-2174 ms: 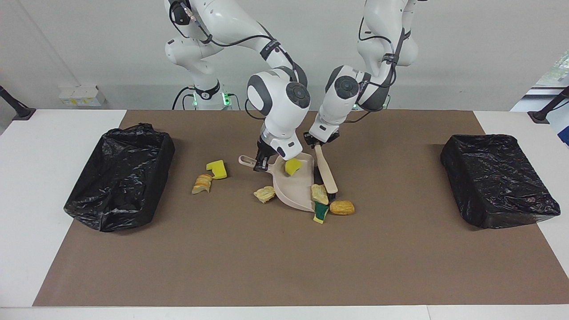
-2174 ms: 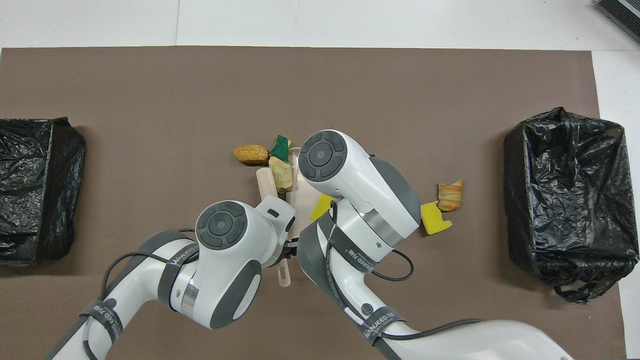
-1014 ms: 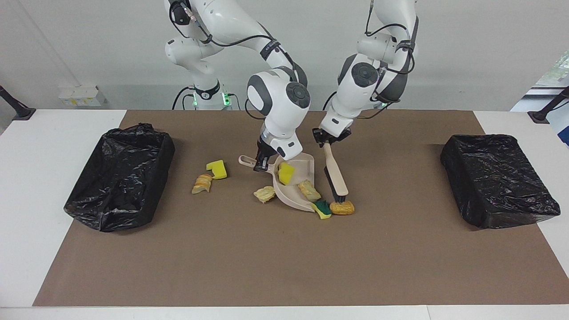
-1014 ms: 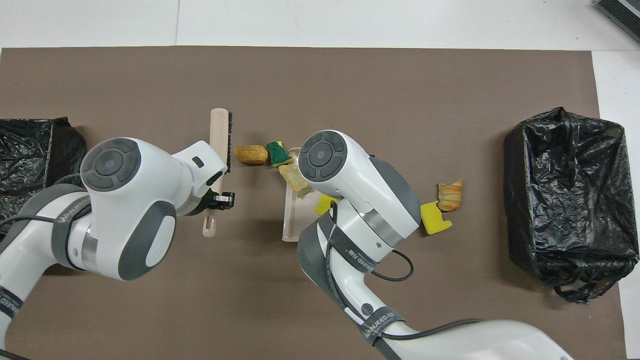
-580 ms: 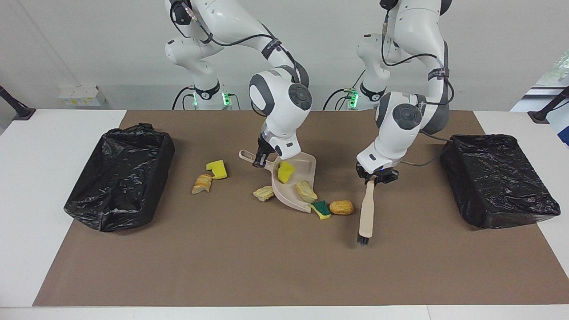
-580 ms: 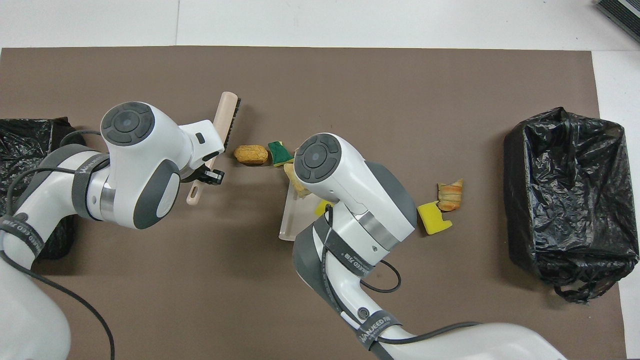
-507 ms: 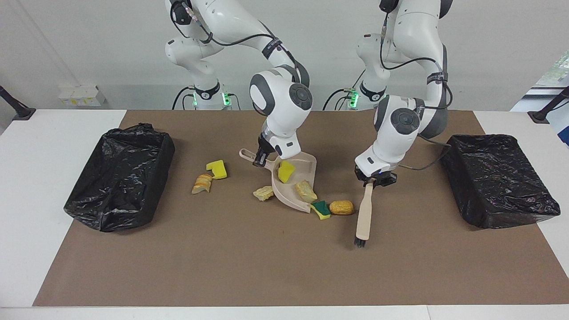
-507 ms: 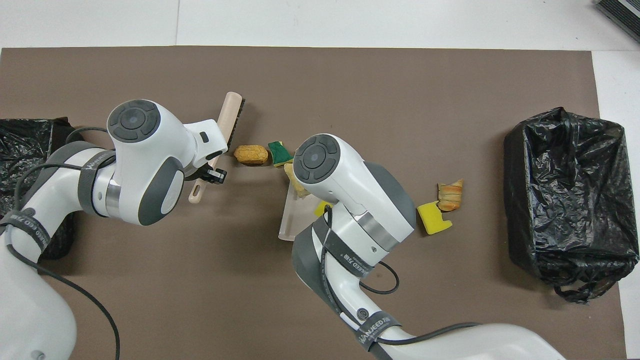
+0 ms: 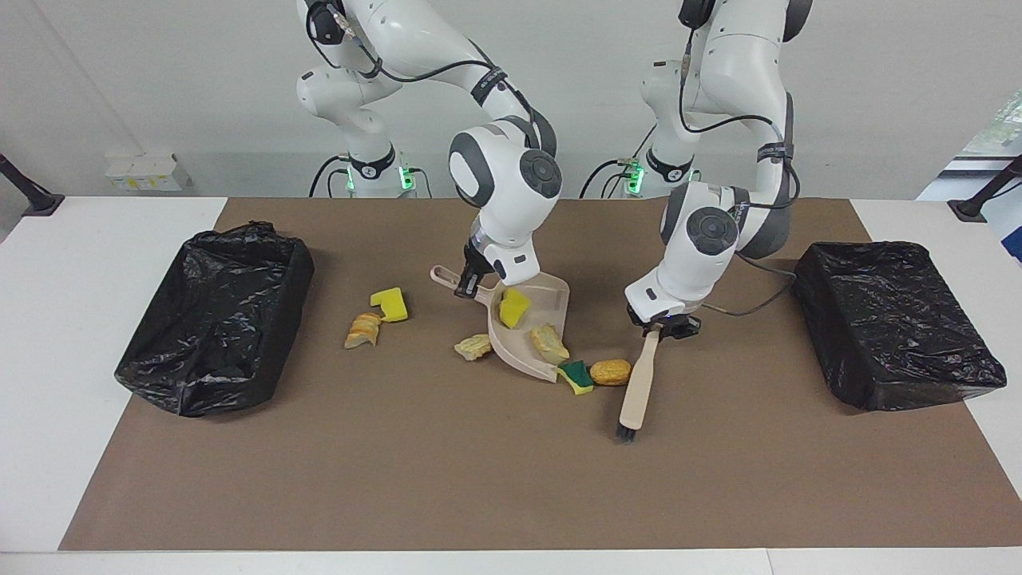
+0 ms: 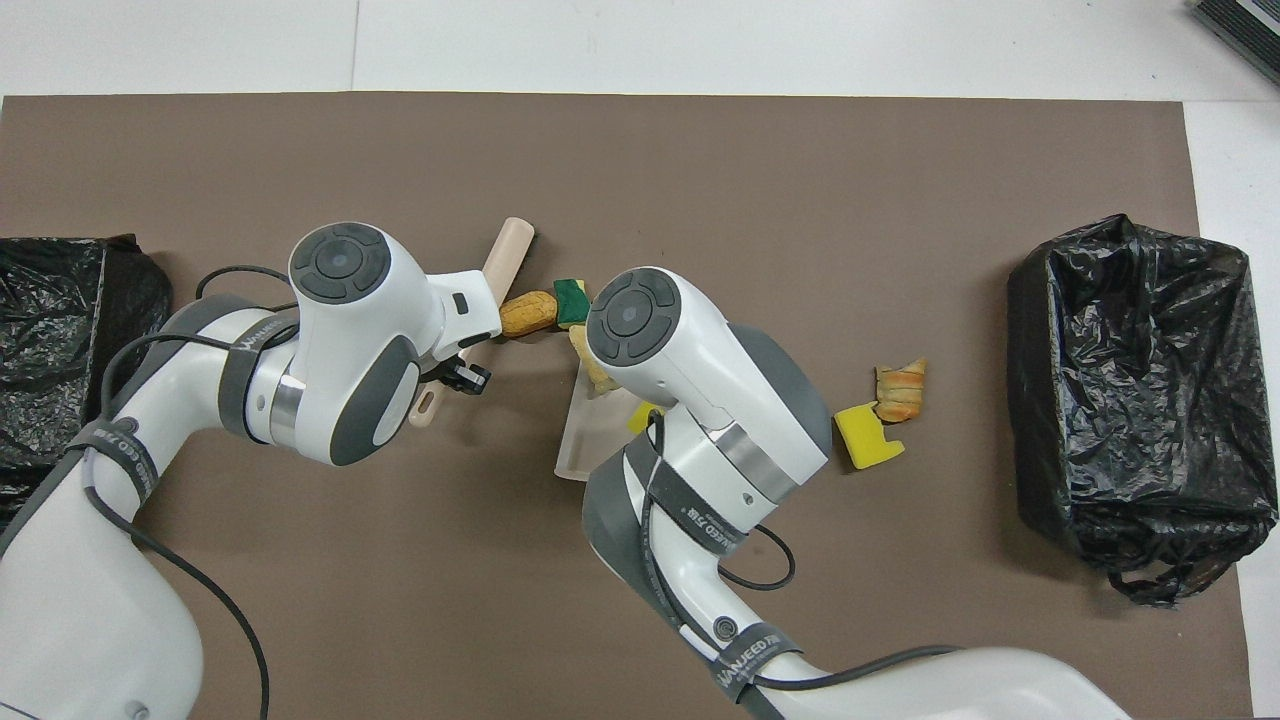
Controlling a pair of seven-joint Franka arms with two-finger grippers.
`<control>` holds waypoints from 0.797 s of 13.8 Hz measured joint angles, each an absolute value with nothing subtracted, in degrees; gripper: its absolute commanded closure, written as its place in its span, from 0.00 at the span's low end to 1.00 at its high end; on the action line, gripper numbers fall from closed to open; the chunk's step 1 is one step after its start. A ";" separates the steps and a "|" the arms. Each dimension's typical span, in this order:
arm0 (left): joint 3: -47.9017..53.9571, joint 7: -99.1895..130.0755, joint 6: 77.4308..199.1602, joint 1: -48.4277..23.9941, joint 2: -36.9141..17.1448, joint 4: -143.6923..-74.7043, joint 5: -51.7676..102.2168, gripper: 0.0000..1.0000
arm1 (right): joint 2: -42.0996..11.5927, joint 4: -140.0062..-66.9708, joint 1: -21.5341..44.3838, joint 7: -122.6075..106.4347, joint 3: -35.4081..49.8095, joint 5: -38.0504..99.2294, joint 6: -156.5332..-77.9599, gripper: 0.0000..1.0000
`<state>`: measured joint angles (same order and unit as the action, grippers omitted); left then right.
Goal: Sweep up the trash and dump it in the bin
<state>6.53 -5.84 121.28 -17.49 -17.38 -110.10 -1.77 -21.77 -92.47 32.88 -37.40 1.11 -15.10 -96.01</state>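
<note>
Gripping the beige brush (image 9: pixel 640 382) by its thin handle, the left gripper (image 9: pixel 662 327) has its jaws shut on it; the brush slants down to the brown mat (image 9: pixel 511 479), its dark bristle end touching the mat farther from the robots than the trash, and its side lies just beside the orange-brown croquette (image 9: pixel 611 372). That croquette touches the green-and-yellow sponge piece (image 9: pixel 576 376), which sits at the open lip of the beige dustpan (image 9: pixel 533 339). The right gripper (image 9: pixel 467 283) has its jaws closed on the dustpan's handle, holding the pan tilted with its lip on the mat. Inside the pan lie two scraps: a yellow sponge chunk (image 9: pixel 513 307) nearer the handle and a tan bread-like lump (image 9: pixel 550 342) nearer the lip. A beige lump (image 9: pixel 473 346) lies on the mat just beside the pan's outer wall, toward the right arm's end of the tabletop (image 9: pixel 48 335). Farther toward that end, well apart from the pan, a second yellow sponge chunk (image 9: pixel 390 304) touches a striped bread lump (image 9: pixel 363 330) (six scraps show plainly, plus this one, making seven). One black-lined bin (image 9: pixel 211 315) stands at the right arm's end of the mat, another black-lined bin (image 9: pixel 894 323) at the left arm's end, both well apart from the trash. From overhead, the left gripper (image 10: pixel 462 377) hangs beside the croquette (image 10: pixel 527 314), with the brush (image 10: pixel 500 262) running past it.
</note>
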 measured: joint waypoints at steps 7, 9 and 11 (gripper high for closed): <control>6.98 2.28 116.34 -28.14 -11.37 -117.65 -1.70 1.00 | -21.76 -92.47 32.89 -36.89 1.11 -14.96 -95.94 1.00; 7.05 3.99 114.88 -30.85 -10.29 -117.77 0.06 1.00 | -21.76 -92.48 32.88 -36.88 1.11 -14.95 -95.93 1.00; 6.99 5.47 114.48 -31.85 -9.19 -117.73 2.76 1.00 | -21.76 -92.60 32.74 -36.77 1.02 -14.16 -95.85 1.00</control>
<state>6.99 5.47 114.48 -31.85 -9.19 -117.73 2.76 -21.76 -92.60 32.74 -36.77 1.02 -14.16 -95.85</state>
